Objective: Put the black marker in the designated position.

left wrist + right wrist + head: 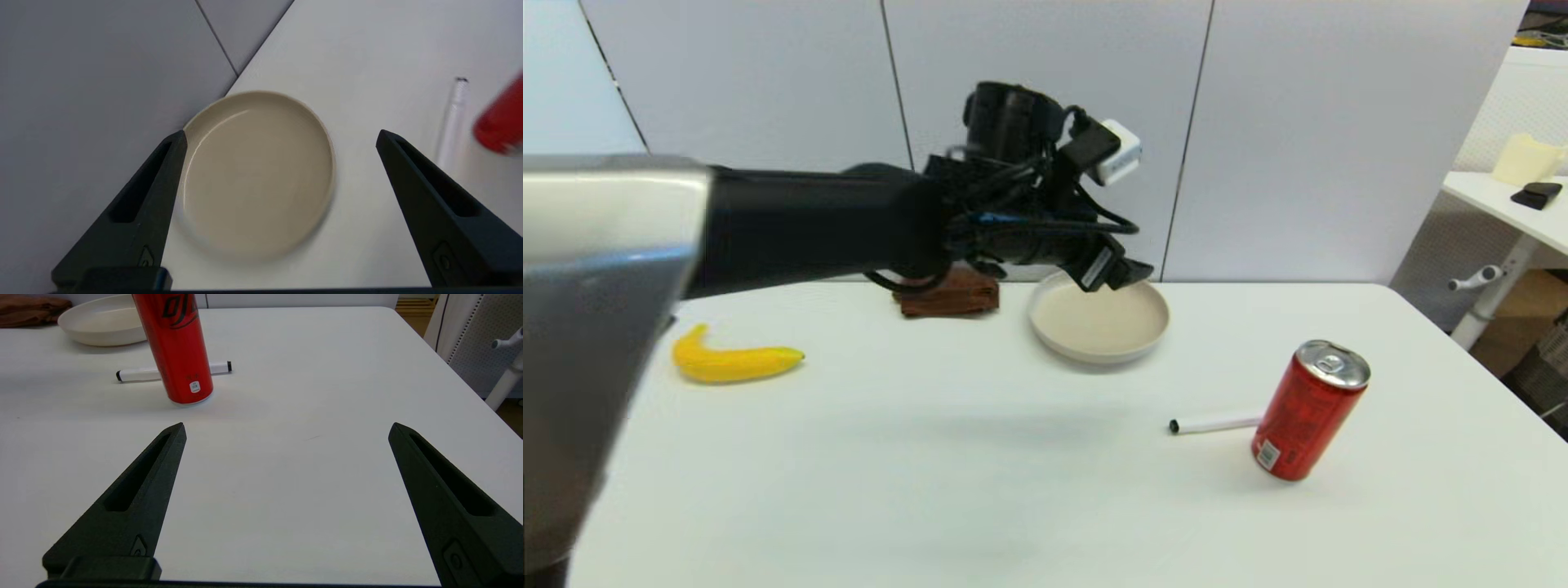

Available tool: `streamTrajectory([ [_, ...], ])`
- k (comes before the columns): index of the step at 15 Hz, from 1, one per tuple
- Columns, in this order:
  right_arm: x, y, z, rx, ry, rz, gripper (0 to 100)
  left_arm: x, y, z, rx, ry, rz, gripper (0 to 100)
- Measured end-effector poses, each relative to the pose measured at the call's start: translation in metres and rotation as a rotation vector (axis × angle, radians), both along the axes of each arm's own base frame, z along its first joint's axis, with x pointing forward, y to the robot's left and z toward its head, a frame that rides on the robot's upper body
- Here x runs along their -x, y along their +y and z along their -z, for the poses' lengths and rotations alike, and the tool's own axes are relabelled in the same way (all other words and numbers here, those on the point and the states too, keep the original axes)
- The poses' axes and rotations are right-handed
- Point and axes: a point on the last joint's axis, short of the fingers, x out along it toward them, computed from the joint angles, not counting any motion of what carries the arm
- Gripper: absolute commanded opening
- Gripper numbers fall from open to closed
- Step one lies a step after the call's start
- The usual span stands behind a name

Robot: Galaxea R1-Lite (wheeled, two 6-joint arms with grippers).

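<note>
White table [980, 457] holds black marker [1217, 425] well apart from left fingers [155, 192].

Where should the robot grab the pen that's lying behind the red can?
Probably on the bare white barrel near the pen's free end, the one pointing away from the can. It lies flat, and the can hides its middle from the front. So a tool would best come from above, fingers either side of the barrel. Left tool hangs open over the plate.
</note>
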Motion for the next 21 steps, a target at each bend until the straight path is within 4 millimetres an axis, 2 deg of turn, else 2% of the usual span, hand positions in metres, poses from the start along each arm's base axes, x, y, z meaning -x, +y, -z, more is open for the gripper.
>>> streamTrajectory([
  [3, 0.000, 0.000, 0.000, 0.000, 0.000, 0.000, 100, 0.055, 0.059, -0.035, -0.020, 0.010, -0.078, 100],
  [5, 0.000, 0.000, 0.000, 0.000, 0.001, 0.000, 100, 0.098, 0.104, -0.044, -0.022, 0.012, -0.137, 100],
  [8, 0.000, 0.000, 0.000, 0.000, 0.001, 0.000, 100, 0.164, 0.170, -0.040, 0.002, -0.010, -0.238, 100],
  [11, 0.000, 0.000, 0.000, 0.000, 0.001, 0.000, 100, 0.232, 0.223, -0.015, 0.081, -0.050, -0.349, 100],
  [13, 0.000, 0.000, 0.000, 0.000, 0.001, 0.000, 100, 0.271, 0.245, 0.008, 0.155, -0.082, -0.407, 100],
  [16, 0.000, 0.000, 0.000, 0.000, 0.001, 0.000, 100, 0.313, 0.263, 0.047, 0.253, -0.109, -0.474, 100],
  [19, 0.000, 0.000, 0.000, 0.000, 0.001, 0.000, 100, 0.333, 0.271, 0.083, 0.337, -0.148, -0.524, 100],
  [21, 0.000, 0.000, 0.000, 0.000, 0.001, 0.000, 100, 0.336, 0.271, 0.089, 0.390, -0.224, -0.554, 100],
])
